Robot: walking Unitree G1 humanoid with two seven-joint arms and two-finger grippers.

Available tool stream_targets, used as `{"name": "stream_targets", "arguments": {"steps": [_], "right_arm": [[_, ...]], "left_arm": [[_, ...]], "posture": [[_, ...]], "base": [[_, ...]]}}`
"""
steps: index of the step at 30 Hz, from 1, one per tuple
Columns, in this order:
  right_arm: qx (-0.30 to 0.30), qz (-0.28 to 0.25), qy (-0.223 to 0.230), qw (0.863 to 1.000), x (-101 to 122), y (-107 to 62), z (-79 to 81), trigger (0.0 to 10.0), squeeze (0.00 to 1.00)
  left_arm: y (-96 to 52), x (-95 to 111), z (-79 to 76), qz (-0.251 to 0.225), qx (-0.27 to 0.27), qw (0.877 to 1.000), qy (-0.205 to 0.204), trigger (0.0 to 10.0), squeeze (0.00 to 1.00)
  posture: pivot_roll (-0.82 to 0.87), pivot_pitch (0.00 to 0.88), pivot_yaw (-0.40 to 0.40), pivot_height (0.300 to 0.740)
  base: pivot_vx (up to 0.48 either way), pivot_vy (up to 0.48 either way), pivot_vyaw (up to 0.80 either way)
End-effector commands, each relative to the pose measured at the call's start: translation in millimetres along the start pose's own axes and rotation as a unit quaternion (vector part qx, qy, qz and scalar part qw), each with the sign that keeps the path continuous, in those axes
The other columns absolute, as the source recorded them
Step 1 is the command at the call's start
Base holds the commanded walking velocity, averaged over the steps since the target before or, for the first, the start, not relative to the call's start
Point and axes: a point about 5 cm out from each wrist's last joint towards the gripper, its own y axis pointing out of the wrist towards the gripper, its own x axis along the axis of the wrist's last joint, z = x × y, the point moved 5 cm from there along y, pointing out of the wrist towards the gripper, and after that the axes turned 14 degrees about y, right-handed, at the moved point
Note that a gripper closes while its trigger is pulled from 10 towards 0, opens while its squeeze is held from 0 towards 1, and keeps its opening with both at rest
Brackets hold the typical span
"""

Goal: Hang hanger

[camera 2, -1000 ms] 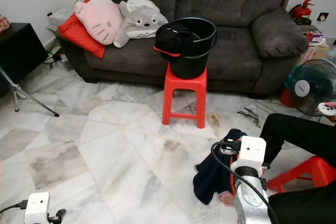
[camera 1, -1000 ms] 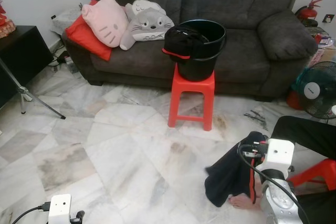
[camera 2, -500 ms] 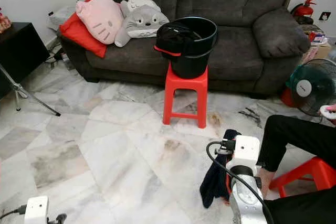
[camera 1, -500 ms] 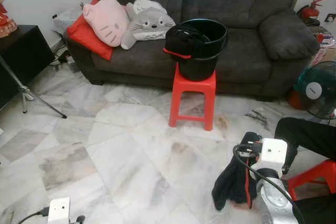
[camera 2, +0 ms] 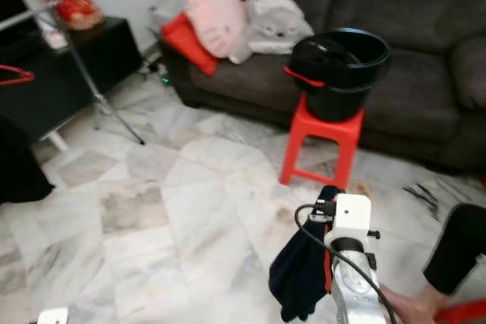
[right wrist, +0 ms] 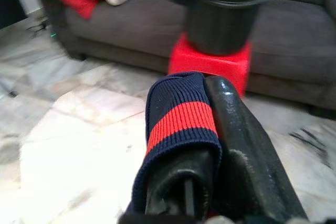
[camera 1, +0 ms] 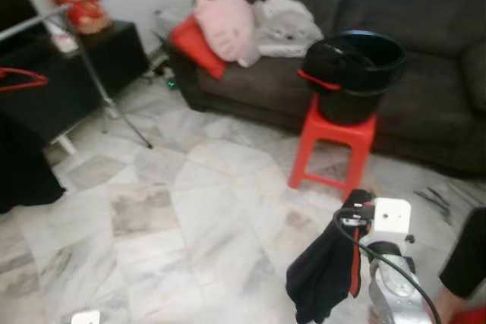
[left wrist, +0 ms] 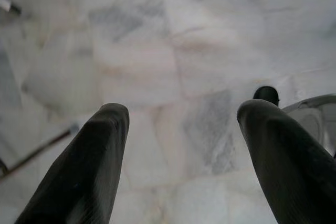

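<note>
A dark garment [camera 1: 326, 271] with its red-striped cuff is clamped in the right pincer [right wrist: 210, 129], hanging straight down beside that wrist. The rail [camera 1: 34, 22] where a red hanger [camera 1: 23, 79] already hangs lies well away to that pincer's far left, nearer the left arm, whose left pincer [left wrist: 184, 150] gapes open over bare marble floor [camera 1: 190, 210]. Ahead of the right pincer stand 1 red stool [camera 1: 334, 149] carrying a black bucket [camera 1: 357, 73] and the sofa [camera 1: 440, 104]; I judge the floor between pincer and rail unobstructed, a tripod leg [camera 1: 114, 104] aside.

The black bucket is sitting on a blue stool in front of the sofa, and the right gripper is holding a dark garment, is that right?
Not quite: the stool under the black bucket is red, not blue, as the right eye view shows. The rest holds: it stands in front of the sofa, and the right gripper holds a dark garment.
</note>
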Motion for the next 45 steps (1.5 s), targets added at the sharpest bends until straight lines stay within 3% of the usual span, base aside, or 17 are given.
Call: {"name": "stream_targets", "arguments": {"steps": [1, 6, 14, 21, 31, 38, 45], "right_arm": [[0.014, -0.019, 0.001, 1.000, 11.4, 4.0, 9.0, 10.0, 0.00], [0.017, -0.017, -0.003, 1.000, 11.4, 3.9, 7.0, 10.0, 0.00], [0.020, -0.015, -0.006, 1.000, 10.7, 3.7, 6.3, 10.0, 0.00], [0.003, -0.010, -0.009, 1.000, 8.1, 3.5, -5.9, 10.0, 0.00], [0.001, -0.001, -0.004, 1.000, 3.5, 4.0, -11.8, 10.0, 0.00], [0.007, 0.002, -0.010, 1.000, 2.3, 5.6, -9.4, 10.0, 0.00], [0.022, -0.002, -0.018, 1.000, 3.3, 8.2, -1.8, 10.0, 0.00]], "left_arm": [[-2.8, -10.8, 5.0, 0.015, 0.002, 1.000, 0.003, 10.0, 0.00], [-7.9, -29.1, 5.8, 0.037, 0.001, 0.999, 0.000, 10.0, 0.00], [-9.2, -35.2, -1.7, 0.046, -0.005, 0.999, 0.004, 10.0, 0.00], [-10.4, -39.8, -19.8, 0.050, -0.015, 0.999, 0.005, 10.0, 0.00], [-11.3, -41.7, -38.1, 0.053, -0.025, 0.998, 0.007, 10.0, 0.00], [-10.6, -41.0, -35.8, 0.057, -0.027, 0.998, 0.020, 10.0, 0.00], [-6.5, -30.4, -31.9, 0.050, -0.023, 0.998, 0.018, 10.0, 0.00]], "posture": [[-0.05, 0.000, 0.051, 0.740], [-0.05, 0.000, 0.048, 0.740], [-0.06, 0.000, 0.044, 0.740], [-0.06, 0.000, 0.037, 0.740], [-0.05, 0.000, 0.018, 0.740], [-0.05, 0.000, 0.012, 0.740], [-0.05, 0.000, 0.008, 0.740]], "base": [[0.000, 0.000, 0.80], [0.000, 0.000, 0.80], [0.000, 0.000, 0.80], [0.000, 0.000, 0.80], [0.000, 0.000, 0.60], [0.000, 0.000, 0.00], [0.000, -0.422, 0.00]]}}
